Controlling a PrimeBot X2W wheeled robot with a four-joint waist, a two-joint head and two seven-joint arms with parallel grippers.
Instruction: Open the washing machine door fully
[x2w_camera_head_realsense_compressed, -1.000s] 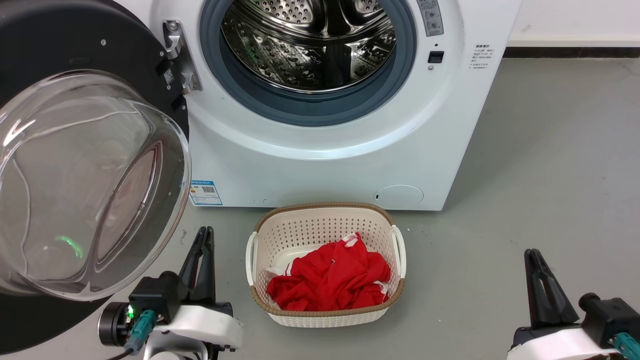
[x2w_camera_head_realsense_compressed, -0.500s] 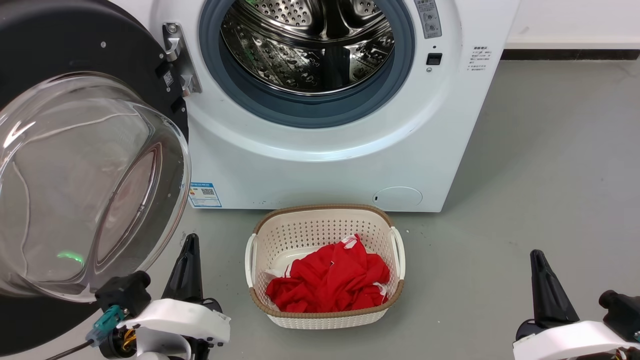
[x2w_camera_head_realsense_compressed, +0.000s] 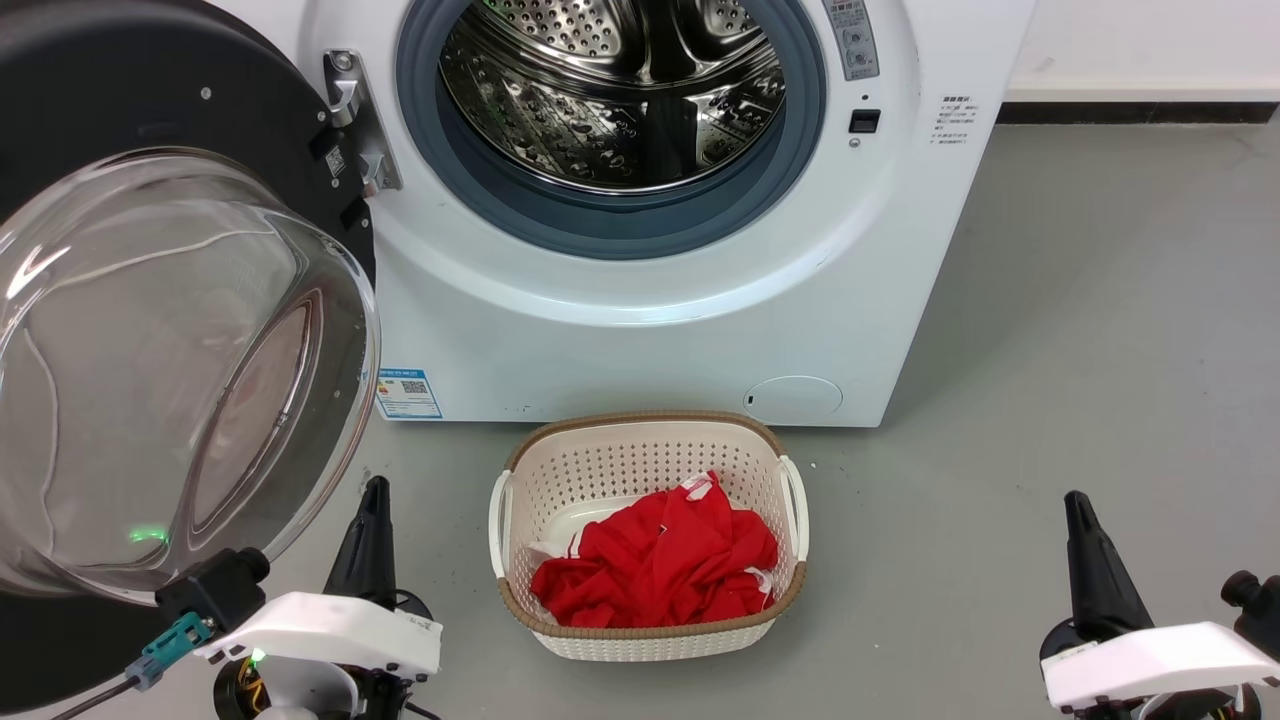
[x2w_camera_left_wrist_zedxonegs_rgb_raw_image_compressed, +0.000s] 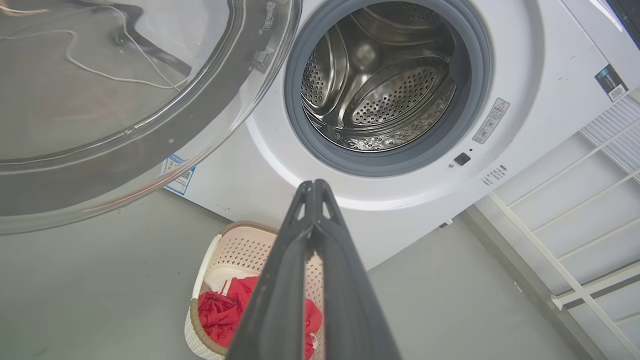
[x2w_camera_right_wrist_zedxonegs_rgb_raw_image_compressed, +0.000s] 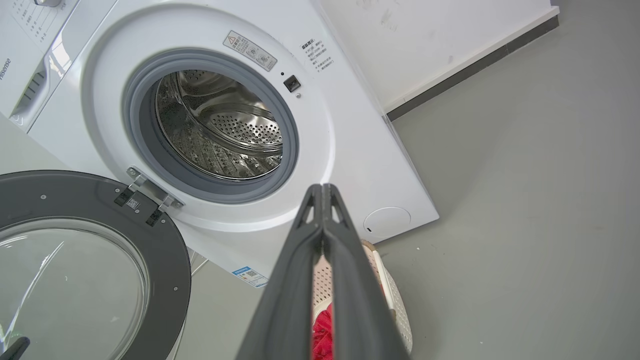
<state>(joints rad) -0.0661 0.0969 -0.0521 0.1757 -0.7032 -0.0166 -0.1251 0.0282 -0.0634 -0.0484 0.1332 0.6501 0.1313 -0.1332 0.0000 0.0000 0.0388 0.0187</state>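
Note:
The white washing machine (x2w_camera_head_realsense_compressed: 640, 330) stands with its steel drum (x2w_camera_head_realsense_compressed: 610, 90) exposed. Its door (x2w_camera_head_realsense_compressed: 110, 110), a black disc with a bulging clear glass bowl (x2w_camera_head_realsense_compressed: 150, 370), is swung out to the left on its hinge (x2w_camera_head_realsense_compressed: 350, 110). My left gripper (x2w_camera_head_realsense_compressed: 376, 487) is shut, low at the lower left, just right of the bowl's edge and apart from it. At the lower right my right gripper (x2w_camera_head_realsense_compressed: 1074, 498) is shut and holds nothing. The left wrist view has the door (x2w_camera_left_wrist_zedxonegs_rgb_raw_image_compressed: 150, 125) at upper left above my shut left gripper (x2w_camera_left_wrist_zedxonegs_rgb_raw_image_compressed: 314, 183). The right wrist view shows the door (x2w_camera_right_wrist_zedxonegs_rgb_raw_image_compressed: 165, 240) at lower left beside the right gripper (x2w_camera_right_wrist_zedxonegs_rgb_raw_image_compressed: 323, 186).
A cream perforated basket (x2w_camera_head_realsense_compressed: 645, 418) holding red cloth (x2w_camera_head_realsense_compressed: 660, 560) sits on the grey floor in front of the machine, between my two grippers. Open floor (x2w_camera_head_realsense_compressed: 1100, 300) lies to the right. A white slatted rack (x2w_camera_left_wrist_zedxonegs_rgb_raw_image_compressed: 575, 240) stands beside the machine.
Both wrists have rolled and both grippers have drawn back a little toward the bottom of the view, the left one also shifting left. The door has not visibly moved. The camera tilted slightly.

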